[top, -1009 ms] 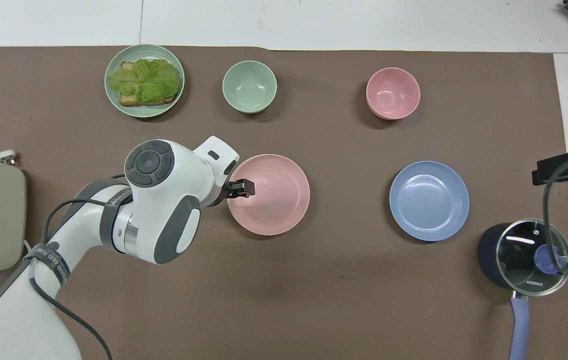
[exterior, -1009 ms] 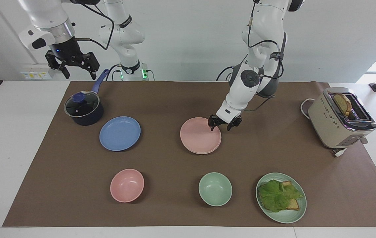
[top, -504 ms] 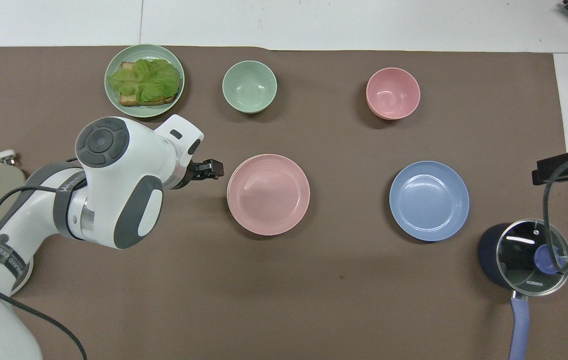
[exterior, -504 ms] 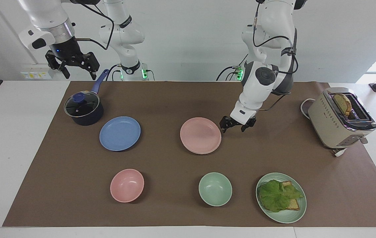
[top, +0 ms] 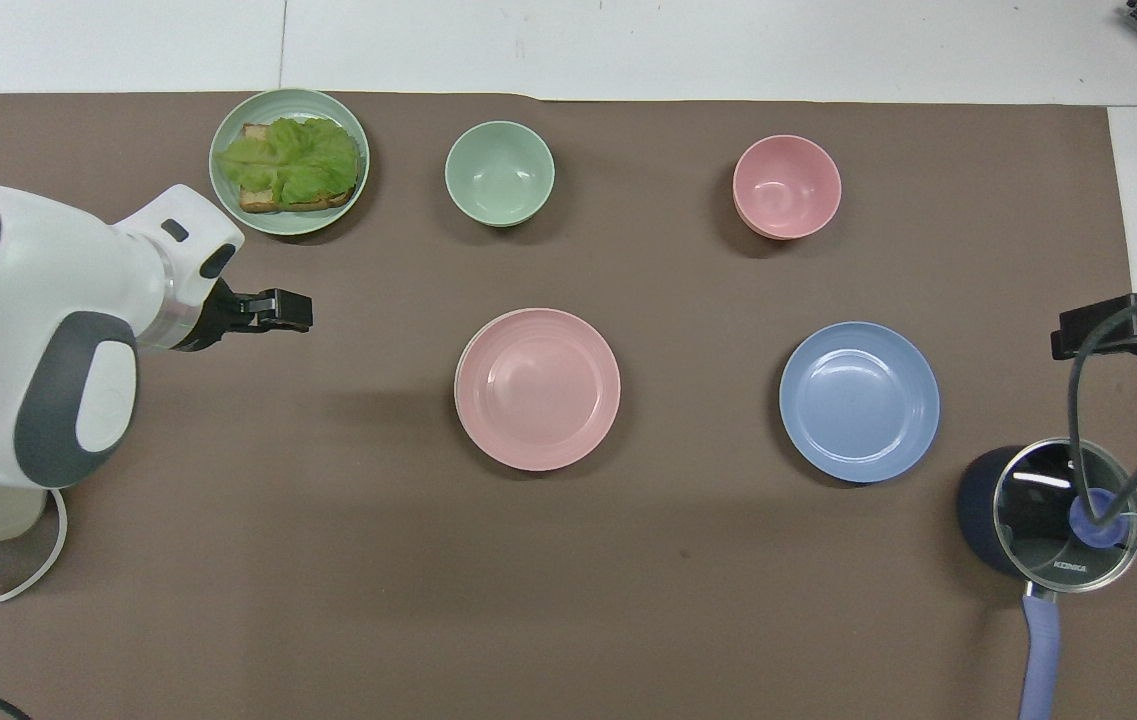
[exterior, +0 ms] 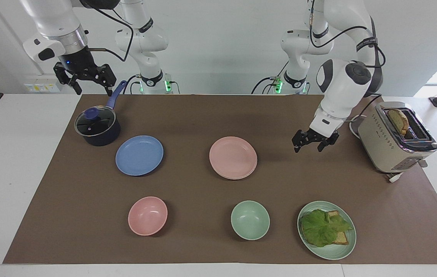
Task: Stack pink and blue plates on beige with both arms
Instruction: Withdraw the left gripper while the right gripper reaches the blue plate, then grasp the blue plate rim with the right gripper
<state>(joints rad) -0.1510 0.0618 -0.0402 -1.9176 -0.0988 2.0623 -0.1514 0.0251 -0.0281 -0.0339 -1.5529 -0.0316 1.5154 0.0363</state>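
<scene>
In the facing view, the pink plate [exterior: 233,157] is seen lying on the beige plate [exterior: 255,166], of which only a thin pale rim shows under it, at the middle of the brown mat [exterior: 187,115]. The blue plate [exterior: 139,155] lies flat on the mat, well apart from this stack, toward the right arm's end of the table. So 1 of the 2 plates is judged as already stacked, and the blue one is not yet done. The left gripper [exterior: 310,144] hangs empty over bare mat between the stack and the toaster [exterior: 395,136], with its fingers apart. The right gripper [exterior: 88,81] is held high over the table edge above the pot [exterior: 97,127], also with fingers apart and nothing in them.

In the overhead view, the blue plate [top: 859,400] is found just beside the pot [top: 1048,510]. The next move is judged to call for the right gripper to come down on the rim of the blue plate; the pot and its long handle [top: 1040,640] stand close and could be knocked. The pink bowl [top: 786,186], the green bowl [top: 499,172] and the green plate [top: 238,200] with lettuce and toast lie farther from the robots, out of the way.
</scene>
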